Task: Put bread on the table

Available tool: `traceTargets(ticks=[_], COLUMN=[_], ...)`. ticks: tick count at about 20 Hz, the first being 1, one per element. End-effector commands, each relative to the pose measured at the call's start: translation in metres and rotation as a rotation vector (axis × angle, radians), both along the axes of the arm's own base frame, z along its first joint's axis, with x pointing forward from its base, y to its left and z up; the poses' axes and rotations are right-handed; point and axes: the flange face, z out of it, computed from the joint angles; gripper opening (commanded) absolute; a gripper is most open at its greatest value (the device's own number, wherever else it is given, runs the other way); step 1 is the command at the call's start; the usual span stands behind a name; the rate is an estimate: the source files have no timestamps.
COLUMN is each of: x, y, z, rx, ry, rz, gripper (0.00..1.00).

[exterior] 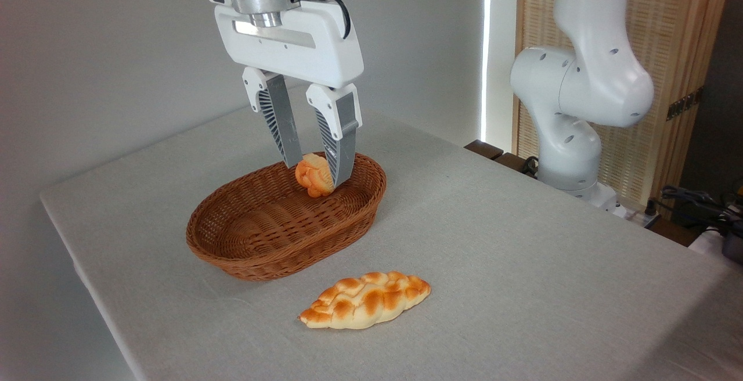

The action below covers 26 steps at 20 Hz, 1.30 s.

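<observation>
Your jaws are open over the bread point(313, 179) in the wicker basket point(278, 241); the braided loaf point(365, 299) lies on the surface point(522, 241).

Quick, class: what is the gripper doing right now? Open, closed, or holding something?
Gripper: open over the small bread roll, fingers apart above the wicker basket.

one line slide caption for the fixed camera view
Gripper is open over a small knotted roll in the wicker basket; braided loaf lies on the table.
</observation>
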Motion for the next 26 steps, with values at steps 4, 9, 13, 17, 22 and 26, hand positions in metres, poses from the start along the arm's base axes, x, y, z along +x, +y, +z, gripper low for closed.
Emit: traceTargets(ticks=[4, 9, 13, 17, 22, 26], x=[-0.004, -0.005, -0.005, -0.008, -0.011, -0.021], y=[0.003, 0.002, 0.002, 0.002, -0.007, -0.047], z=[0.001, 0.000, -0.001, -0.003, -0.011, -0.036], rx=[-0.038, -0.038, -0.038, -0.037, -0.035, -0.055], ry=[0.045, 0.048, 0.054, 0.065, 0.080, 0.112], rz=[-0.007, -0.009, -0.009, -0.009, -0.020, -0.075], gripper=[1.00, 1.00, 1.00, 1.00, 1.00, 1.00])
